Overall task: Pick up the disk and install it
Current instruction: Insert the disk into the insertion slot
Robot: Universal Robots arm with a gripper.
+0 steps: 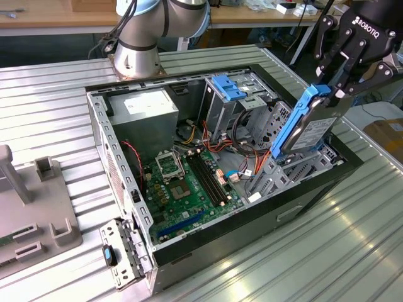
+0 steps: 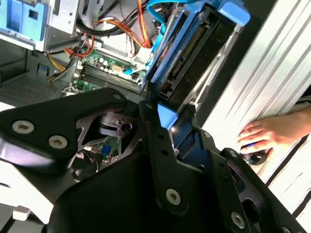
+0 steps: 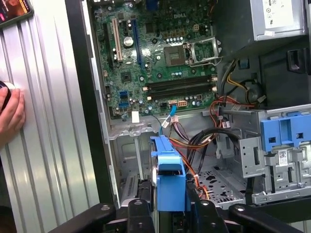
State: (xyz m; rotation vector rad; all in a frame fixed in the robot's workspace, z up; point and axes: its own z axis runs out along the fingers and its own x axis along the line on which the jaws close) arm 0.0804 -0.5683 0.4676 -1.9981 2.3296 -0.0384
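Gripper links, black, sit closest to the lens in both wrist views. The gripper is clamped on the top end of the disk, pinching the blue frame from both sides. The blue tab of the disk shows between the links of the gripper.

Worktop: ribbed metal, carries everything.

Computer case: lies open on its side at the middle of the worktop. Its far corner is just beside the robot arm's base.

Grey fixture: at the worktop edge on the exterior view's left, well apart from the case.

Motherboard: green, flat on the case floor toward the near corner. Also seen in the first wrist view.

Power supply: grey box in the case's far corner.

Disk: held off the worktop, on edge and tilted. It hangs over the case edge on the exterior view's right, above the metal drive bay. Lower end near the bay; touching or not, cannot tell.

Blue bracket: fixed on top of a metal cage at the case's far edge, apart from the disk.

Hand: a person's, resting on the worktop just outside the case wall. Its fingers lie over a small dark round object.
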